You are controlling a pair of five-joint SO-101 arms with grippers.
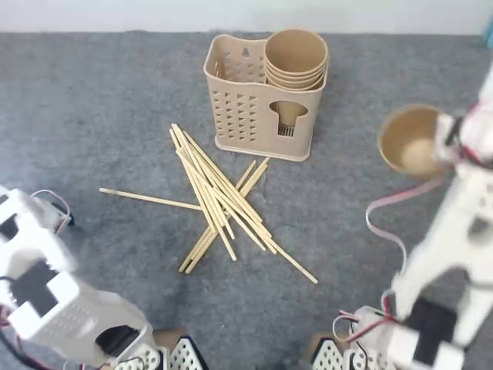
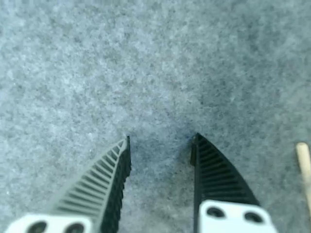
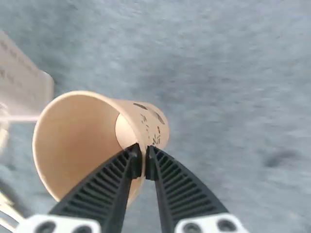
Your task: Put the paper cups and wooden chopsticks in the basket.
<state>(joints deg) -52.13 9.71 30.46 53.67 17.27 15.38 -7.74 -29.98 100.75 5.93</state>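
My right gripper [image 3: 142, 154] is shut on the rim of a brown paper cup [image 3: 82, 141], one finger inside and one outside. In the high view that paper cup [image 1: 410, 140] hangs above the carpet, right of the beige basket [image 1: 250, 116]. Several stacked paper cups [image 1: 296, 55] sit in the basket's right compartment. A pile of wooden chopsticks [image 1: 219, 193] lies on the carpet in front of the basket. My left gripper [image 2: 160, 145] is open just above bare carpet, holding nothing; one chopstick end [image 2: 304, 162] lies beside it. The left arm [image 1: 46, 285] sits at the lower left.
Grey carpet [image 1: 100, 100] covers the table. One chopstick [image 1: 150, 200] lies apart, left of the pile. The basket's corner [image 3: 24, 87] appears past the held cup in the right wrist view. Open carpet lies between the basket and the right arm [image 1: 454, 231].
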